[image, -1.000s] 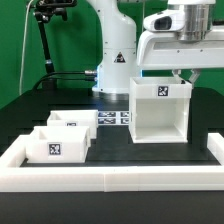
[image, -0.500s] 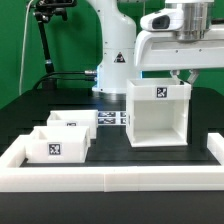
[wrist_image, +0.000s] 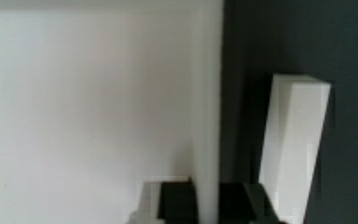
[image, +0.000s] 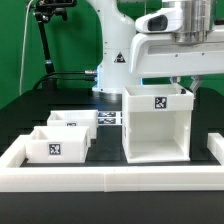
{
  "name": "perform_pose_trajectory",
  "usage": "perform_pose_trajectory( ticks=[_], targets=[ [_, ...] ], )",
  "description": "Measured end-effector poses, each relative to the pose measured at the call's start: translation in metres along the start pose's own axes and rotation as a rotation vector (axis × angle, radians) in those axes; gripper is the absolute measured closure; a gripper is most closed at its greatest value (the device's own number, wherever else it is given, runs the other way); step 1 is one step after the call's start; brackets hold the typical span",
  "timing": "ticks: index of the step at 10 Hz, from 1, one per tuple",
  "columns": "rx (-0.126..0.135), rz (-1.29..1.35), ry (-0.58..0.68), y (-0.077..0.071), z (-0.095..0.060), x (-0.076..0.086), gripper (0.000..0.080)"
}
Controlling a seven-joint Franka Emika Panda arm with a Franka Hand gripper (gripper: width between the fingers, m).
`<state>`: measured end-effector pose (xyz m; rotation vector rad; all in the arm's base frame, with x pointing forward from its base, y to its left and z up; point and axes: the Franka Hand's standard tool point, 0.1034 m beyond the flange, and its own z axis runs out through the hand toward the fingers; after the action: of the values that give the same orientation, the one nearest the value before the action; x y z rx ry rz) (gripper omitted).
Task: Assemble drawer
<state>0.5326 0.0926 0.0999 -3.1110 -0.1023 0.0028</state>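
The tall white plastic boxy housing [image: 150, 135] stood upright on the black table [image: 105, 152] at the exterior view's right. Its open face was turned to the camera and a black-and-white square tag [image: 160, 101] sat on its top front rail. Its lower edge was close to the low white border wall [image: 110, 180] in front. I could not tell whether it rested on the table.

The white arm's two-finger gripper [image: 186, 86] was at the housing's top edge on the exterior view's right. In the wrist view the dark fingers [wrist_image: 167, 200] of the gripper [wrist_image: 208, 198] sat on either side of a thin white panel edge (the housing [wrist_image: 87, 100] filled most of that picture). The hand looked clamped on that wall.

The two small white open-topped trays [image: 72, 122] [image: 52, 148] lay just beside each other at the exterior view's left, well apart from the housing. The marker board [image: 112, 117] lay flat behind, between trays and housing.
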Motion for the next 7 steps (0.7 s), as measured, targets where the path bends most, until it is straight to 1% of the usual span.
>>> perform_pose_trajectory(
  ticks=[1,3,7],
  targets=[
    [0.002,0.007,0.010,0.0028,-0.0005,0.0082,0.0762],
    [0.002,0.014,0.008,0.0010,-0.0003,0.0064,0.0762],
    [0.015,0.243,0.006,-0.0031,-0.0003,0.0063,0.0762]
  ],
)
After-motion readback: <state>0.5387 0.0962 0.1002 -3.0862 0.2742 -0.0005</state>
